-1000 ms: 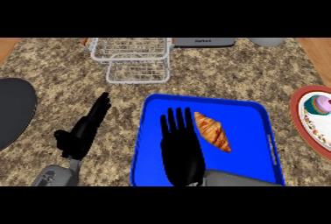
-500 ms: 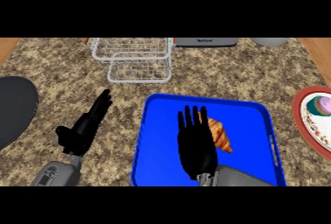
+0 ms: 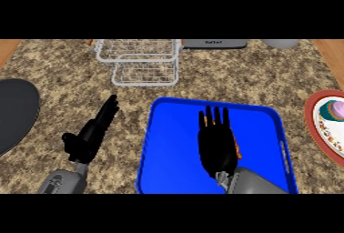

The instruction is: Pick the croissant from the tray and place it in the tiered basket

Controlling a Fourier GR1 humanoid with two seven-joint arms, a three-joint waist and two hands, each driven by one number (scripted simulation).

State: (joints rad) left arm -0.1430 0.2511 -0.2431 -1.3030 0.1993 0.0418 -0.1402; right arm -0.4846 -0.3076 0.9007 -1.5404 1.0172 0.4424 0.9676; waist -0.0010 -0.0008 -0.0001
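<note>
Black and round, a dark pan-like object (image 3: 15,116) lies at the far left edge of the speckled stone counter (image 3: 269,77). Beside it the left hand (image 3: 91,136) rests over the counter, fingers straight and relaxed, holding nothing. Farther back stands the wire tiered basket (image 3: 139,61). The blue tray (image 3: 176,150) fills the middle, and above it the right hand (image 3: 216,143) spreads flat with straight fingers, covering most of the croissant (image 3: 236,148), of which only orange slivers show. A red-rimmed plate (image 3: 326,125) sits at the right edge.
</note>
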